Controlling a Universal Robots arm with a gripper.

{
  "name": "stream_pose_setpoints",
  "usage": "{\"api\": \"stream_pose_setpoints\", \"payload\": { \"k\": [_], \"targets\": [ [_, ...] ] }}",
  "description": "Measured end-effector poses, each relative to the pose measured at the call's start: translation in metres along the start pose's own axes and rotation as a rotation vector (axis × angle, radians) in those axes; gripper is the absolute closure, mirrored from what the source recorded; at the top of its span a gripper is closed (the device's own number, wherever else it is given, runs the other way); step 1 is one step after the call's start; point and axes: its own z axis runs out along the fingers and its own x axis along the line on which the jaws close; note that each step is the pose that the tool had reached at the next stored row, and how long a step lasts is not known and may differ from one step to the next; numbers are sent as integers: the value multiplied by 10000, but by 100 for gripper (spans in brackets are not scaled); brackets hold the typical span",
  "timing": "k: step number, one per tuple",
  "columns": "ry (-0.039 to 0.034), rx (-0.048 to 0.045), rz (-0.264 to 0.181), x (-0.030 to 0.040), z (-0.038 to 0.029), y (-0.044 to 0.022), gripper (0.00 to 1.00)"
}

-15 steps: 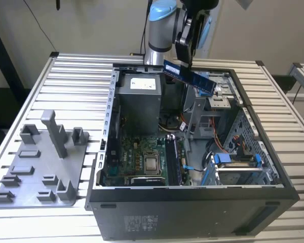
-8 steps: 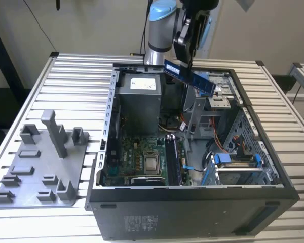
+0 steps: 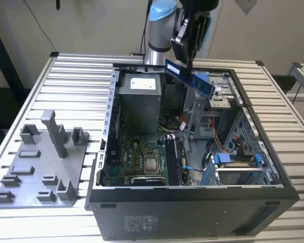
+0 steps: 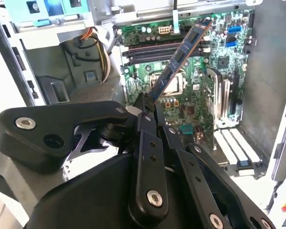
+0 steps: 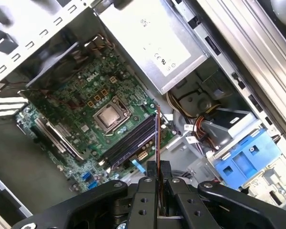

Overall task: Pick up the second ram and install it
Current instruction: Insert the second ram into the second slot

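The second ram, a long dark-blue strip with black chips, hangs tilted above the open computer case, over its back half. My gripper is shut on the ram near its middle and holds it from above. In the second wrist view the ram slants out from my gripper over the green motherboard. Edge-on in the first wrist view, the ram rises from my gripper above the black memory slots. It stands well apart from the slots.
A grey plastic tray with upright posts lies on the slatted table at the exterior view's left. Inside the case are the grey power supply, a bundle of cables and bright blue drive brackets. The case walls ring the motherboard.
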Motion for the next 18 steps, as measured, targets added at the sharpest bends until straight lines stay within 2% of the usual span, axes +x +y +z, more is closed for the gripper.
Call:
{"api": "stream_pose_setpoints", "payload": {
  "k": [18],
  "targets": [
    [8, 75, 2454, 1, 25, 0, 86]
  ]
}}
